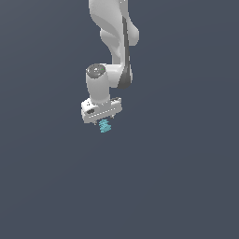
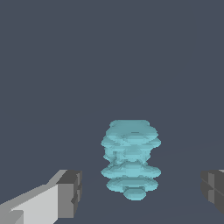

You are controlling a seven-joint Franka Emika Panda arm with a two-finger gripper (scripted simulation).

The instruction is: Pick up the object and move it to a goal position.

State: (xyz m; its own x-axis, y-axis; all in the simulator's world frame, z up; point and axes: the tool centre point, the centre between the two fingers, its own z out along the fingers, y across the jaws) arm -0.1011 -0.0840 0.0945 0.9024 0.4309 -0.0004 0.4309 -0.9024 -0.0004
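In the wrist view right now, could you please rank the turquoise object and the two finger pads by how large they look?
1. The turquoise object looks largest.
2. The pad with its pale finger.
3. The other pad, cut off by the frame edge, so its rank is unsure.
The jaws stand open, clear of the object.

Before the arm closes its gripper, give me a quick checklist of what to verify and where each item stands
1. Gripper open: ok, fingers stand wide apart.
2. Object between the fingers: ok in the wrist view.
3. Fingers clear of the object: ok, gaps on both sides.
4. Gripper low enough around the object: cannot tell; in the exterior view it shows just under the gripper.
5. Goal position visible: not ok, no marker shows.
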